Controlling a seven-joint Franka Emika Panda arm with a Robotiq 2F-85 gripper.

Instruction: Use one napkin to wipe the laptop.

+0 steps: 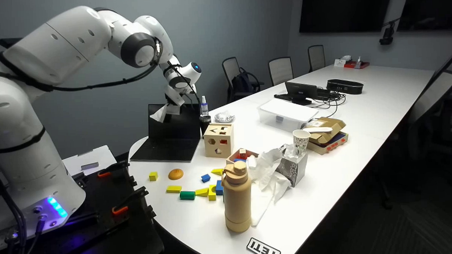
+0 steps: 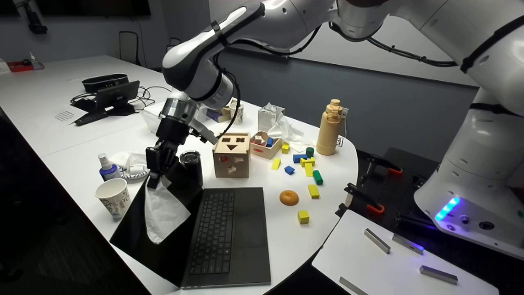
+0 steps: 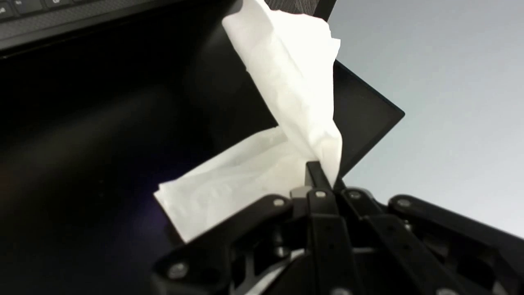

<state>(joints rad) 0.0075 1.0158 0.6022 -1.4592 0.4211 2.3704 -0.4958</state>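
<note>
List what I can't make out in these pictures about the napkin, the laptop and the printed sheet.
Napkin, wrist view: the pinched part is hidden in the gripper.
Laptop, wrist view: the keyboard is cut off by the top and left edges.
Printed sheet, in an exterior view: its print is too small to read.
Contact between napkin and screen: no view settles it.

Reads "YETI", upside down, on a label [image 1: 263, 249] at five o'clock from the bottle [image 1: 237, 198] in an exterior view. Too small to read on the paper [image 2: 64, 115] at nine o'clock in an exterior view; blurred on laptop keys [image 3: 28, 5] at ten o'clock in the wrist view.
</note>
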